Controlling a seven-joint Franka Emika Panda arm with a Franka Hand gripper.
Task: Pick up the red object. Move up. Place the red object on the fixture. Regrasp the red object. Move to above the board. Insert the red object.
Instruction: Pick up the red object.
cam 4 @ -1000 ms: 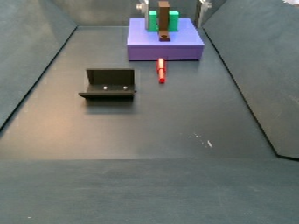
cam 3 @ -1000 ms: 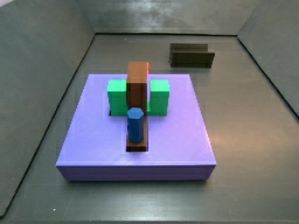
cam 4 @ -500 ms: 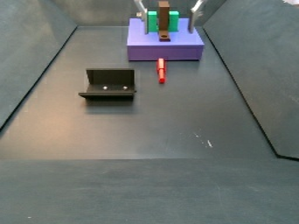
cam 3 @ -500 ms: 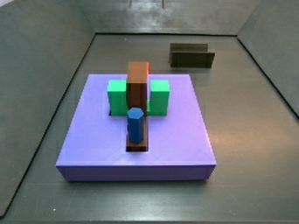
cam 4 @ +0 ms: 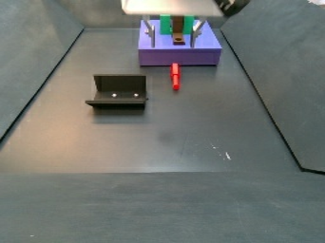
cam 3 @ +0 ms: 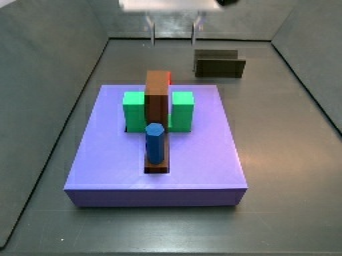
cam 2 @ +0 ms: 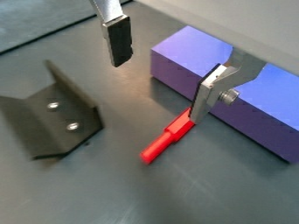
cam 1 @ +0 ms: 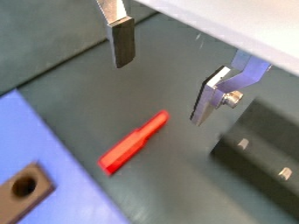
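Peg first, in a wrist view: the red object lies flat on the dark floor, below and between the two fingers of the pincer, which stands wide open with nothing in it and not touching the piece. Its long axis runs about square to the line from finger to finger, one end thinner and the other a thicker collar, so for a clean pick-up I judge the pincer should come straight down centred on the shaft and keep its present turn, with its pads facing the peg's long sides, closing across the narrow width and not along the length. In a wrist view from the opposite side, the red object rests just beside the wall of the purple board, with the fixture standing apart on the floor; the finger nearer the board has little room, so a slow descent would keep it from catching the board's edge. In a side view the peg is hidden behind the board, and the pincer hangs above the far end. In a side view from the open floor, the red object lies in front of the board, its length pointing from the board toward the open floor, with the pincer above the board's near edge.
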